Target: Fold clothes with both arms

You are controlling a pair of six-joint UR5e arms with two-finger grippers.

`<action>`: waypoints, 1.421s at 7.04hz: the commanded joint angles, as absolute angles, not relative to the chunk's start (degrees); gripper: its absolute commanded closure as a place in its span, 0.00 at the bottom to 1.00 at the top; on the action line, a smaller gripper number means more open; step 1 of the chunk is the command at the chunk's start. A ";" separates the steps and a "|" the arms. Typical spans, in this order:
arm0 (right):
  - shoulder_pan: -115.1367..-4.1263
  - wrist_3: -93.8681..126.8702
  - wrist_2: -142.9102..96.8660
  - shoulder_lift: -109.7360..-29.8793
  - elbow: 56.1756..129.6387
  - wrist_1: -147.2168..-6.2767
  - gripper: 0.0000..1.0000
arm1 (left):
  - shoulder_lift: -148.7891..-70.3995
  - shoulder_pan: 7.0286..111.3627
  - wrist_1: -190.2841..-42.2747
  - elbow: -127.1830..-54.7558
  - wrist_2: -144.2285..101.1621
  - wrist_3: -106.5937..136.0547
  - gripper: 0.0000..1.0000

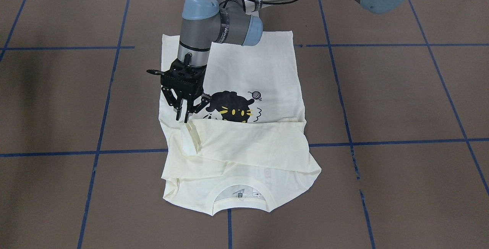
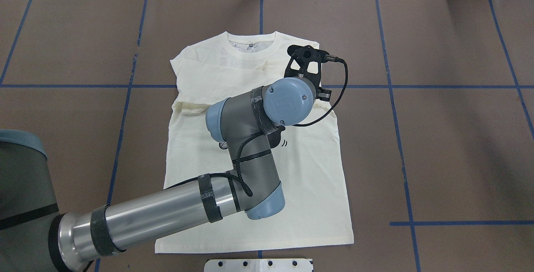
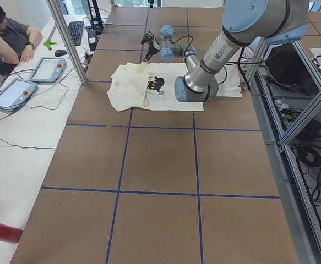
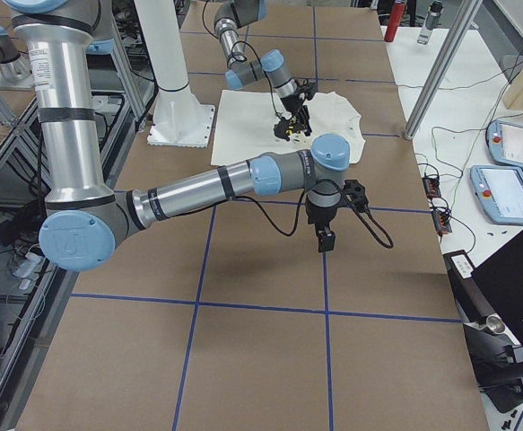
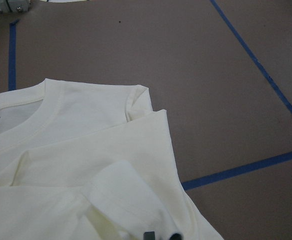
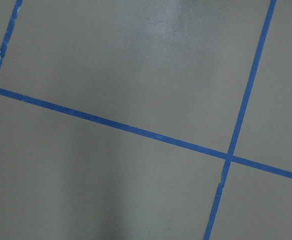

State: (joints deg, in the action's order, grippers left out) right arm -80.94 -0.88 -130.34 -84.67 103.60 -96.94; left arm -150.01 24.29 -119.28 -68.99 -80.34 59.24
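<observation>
The cream T-shirt (image 1: 259, 69) lies print-up on the brown table, with the black cat print (image 1: 229, 107) showing and the neckline (image 1: 238, 199) away from the robot. One long sleeve (image 1: 248, 138) is folded across the chest. My left gripper (image 1: 182, 120) reaches across the shirt and hangs just over that sleeve's cuff (image 1: 191, 138). Its fingertips are drawn together where the cuff's top edge meets them. In the left wrist view the two tips (image 5: 149, 235) sit close together over cream cloth. My right gripper (image 4: 324, 241) hovers over bare table away from the shirt; I cannot tell whether it is open or shut.
The white pedestal base (image 2: 258, 265) stands at the robot's edge of the table. Blue tape lines (image 6: 135, 131) grid the brown surface. A person (image 3: 3, 38) sits at a side desk with teach pendants (image 3: 47, 69), beyond a metal post (image 3: 66, 41).
</observation>
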 commanded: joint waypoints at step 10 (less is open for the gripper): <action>-49.36 38.38 -106.71 -60.75 102.92 -82.44 0.01 | -120.01 47.79 -100.19 -103.95 -106.24 27.78 0.00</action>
State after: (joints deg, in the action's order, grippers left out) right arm -55.76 33.00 -116.25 -64.15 102.90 -82.09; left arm -124.43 44.60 -100.15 -101.41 -104.10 30.85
